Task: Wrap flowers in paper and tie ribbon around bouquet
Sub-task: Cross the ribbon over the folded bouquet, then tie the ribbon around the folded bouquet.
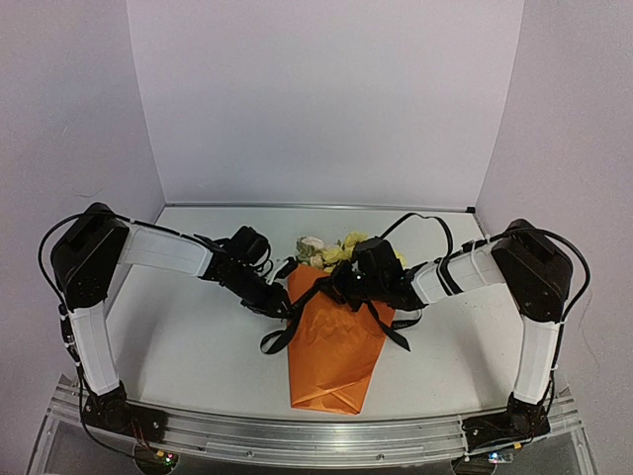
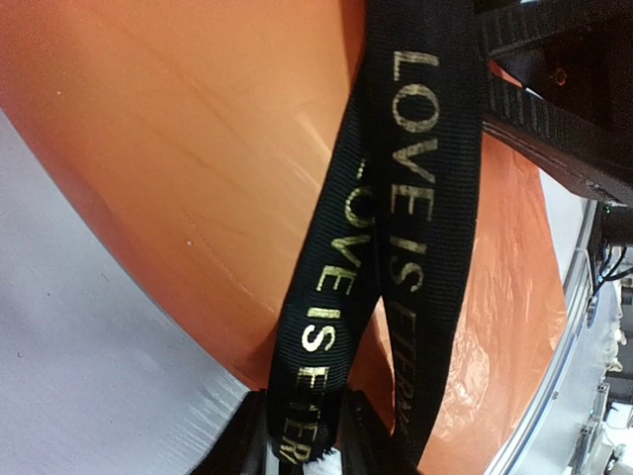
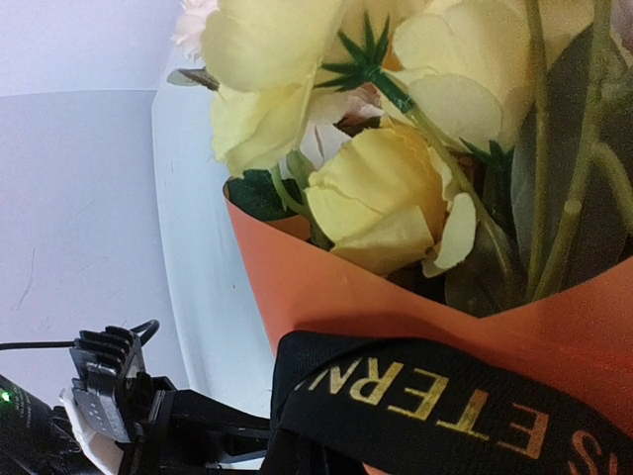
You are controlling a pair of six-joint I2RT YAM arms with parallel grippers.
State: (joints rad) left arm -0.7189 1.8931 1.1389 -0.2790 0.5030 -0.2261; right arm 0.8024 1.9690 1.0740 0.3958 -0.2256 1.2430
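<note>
The bouquet (image 1: 331, 346) lies mid-table, an orange paper (image 2: 178, 148) cone with its point toward me. The pale yellow flowers (image 1: 331, 249) stick out at its far end, and the right wrist view shows them close up (image 3: 386, 198). The black ribbon (image 2: 415, 198) with gold lettering crosses the cone's upper part, and loose ends hang down both sides (image 1: 280, 336). My left gripper (image 2: 302, 450) is at the cone's left edge, closing on a frayed ribbon end. My right gripper (image 1: 348, 287) is on the cone below the blooms, shut, with the ribbon (image 3: 445, 396) running out from it.
An aluminium rail (image 1: 316, 435) runs along the near table edge, close to the cone's point. White walls stand at the back and on both sides. The left arm's wrist (image 3: 109, 406) shows at the lower left of the right wrist view, near the cone.
</note>
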